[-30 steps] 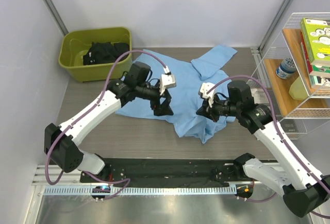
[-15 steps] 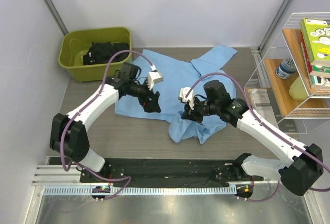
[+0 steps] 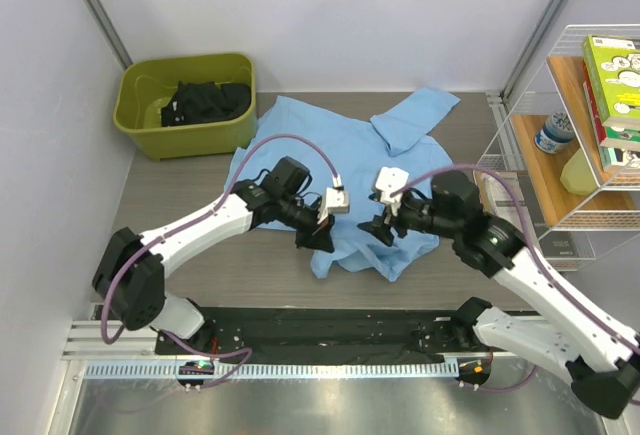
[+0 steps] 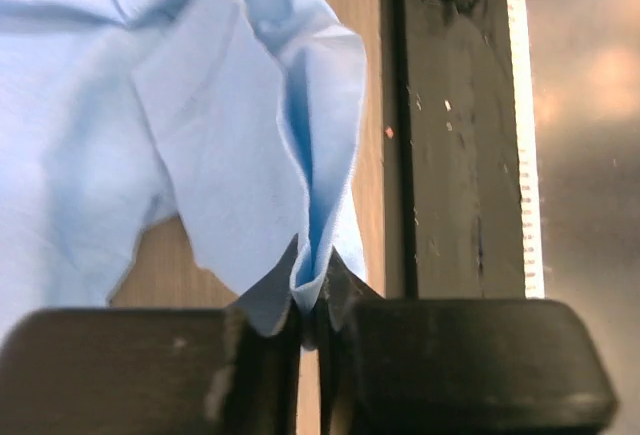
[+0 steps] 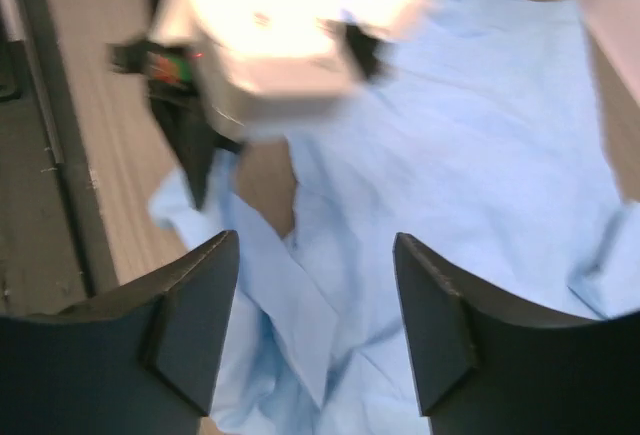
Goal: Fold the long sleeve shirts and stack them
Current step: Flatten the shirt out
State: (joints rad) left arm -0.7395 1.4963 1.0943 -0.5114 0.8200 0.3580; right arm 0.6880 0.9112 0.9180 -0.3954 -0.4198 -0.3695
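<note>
The worktop (image 3: 190, 205) carries one light blue shirt (image 3: 340, 155), spread loosely across its middle and far half, with one part reaching toward the far right and the near edge bunched into folds. It is rumpled rather than flat, so I judge the job to be at an early step: getting hold of the cloth to straighten it or start a first fold. No stack is begun. A green tub (image 3: 190, 135) at the far left holds dark clothes (image 3: 205, 100); what they are I cannot tell.

The left claw (image 4: 310, 300) is pressed together on a pleat of the shirt's near edge, cloth pinched between its fingers. The right claw (image 5: 312, 245) hangs just beside it, fingers spread over the cloth with nothing between them.

The next move likely calls for the right claw to take its own grip on that edge. Then both can pull apart evenly, as thin cloth slips and bunches easily.
</note>
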